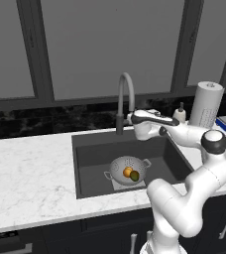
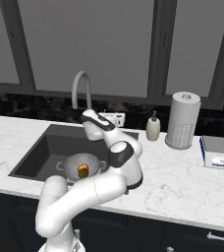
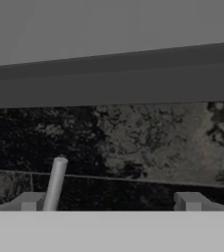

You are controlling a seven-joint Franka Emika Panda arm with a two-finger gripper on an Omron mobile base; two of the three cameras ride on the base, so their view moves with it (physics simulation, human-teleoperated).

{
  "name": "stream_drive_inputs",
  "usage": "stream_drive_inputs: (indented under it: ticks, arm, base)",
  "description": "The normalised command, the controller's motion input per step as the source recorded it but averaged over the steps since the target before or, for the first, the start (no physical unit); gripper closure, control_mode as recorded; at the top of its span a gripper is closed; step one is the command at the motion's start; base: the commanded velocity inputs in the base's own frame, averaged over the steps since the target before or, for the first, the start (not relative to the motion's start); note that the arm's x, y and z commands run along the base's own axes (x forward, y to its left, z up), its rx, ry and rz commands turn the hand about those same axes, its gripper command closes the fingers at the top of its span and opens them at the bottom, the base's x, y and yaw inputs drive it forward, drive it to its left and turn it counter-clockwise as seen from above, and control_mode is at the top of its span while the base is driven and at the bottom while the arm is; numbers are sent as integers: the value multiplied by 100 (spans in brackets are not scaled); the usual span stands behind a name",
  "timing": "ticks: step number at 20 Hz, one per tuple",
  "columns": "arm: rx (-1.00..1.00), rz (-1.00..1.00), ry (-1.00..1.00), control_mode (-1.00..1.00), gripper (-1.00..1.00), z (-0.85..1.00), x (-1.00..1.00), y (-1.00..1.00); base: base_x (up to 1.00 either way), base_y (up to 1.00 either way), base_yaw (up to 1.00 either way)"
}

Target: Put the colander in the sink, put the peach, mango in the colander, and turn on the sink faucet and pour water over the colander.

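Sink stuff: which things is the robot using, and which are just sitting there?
Using: colander in the sink, holding the peach and mango; sink faucet; pincer.
Just sitting: paper towel roll, soap bottle, small scale.

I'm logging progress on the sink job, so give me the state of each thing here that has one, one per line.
colander: upright on the floor of the sink
peach: inside the colander
mango: inside the colander, beside the peach
sink faucet: no water visible
gripper: open, by the faucet's lever
paper towel roll: upright on the counter
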Motion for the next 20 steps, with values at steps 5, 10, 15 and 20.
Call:
stream_drive_inputs:
  ticks: [5, 10, 15, 20]
  arm:
    - [0, -4, -2, -100, -100, -8, 29, -88]
    - [2, -2, 0, -100, -100, -3, 7, -82]
    - [1, -1, 0, -100, -100, 0, 0, -37]
    - [0, -1, 0, -100, -100, 0, 0, -2]
  base:
    - [0, 0, 0]
    - [0, 0, 0]
    - [0, 0, 0]
    - [0, 0, 0]
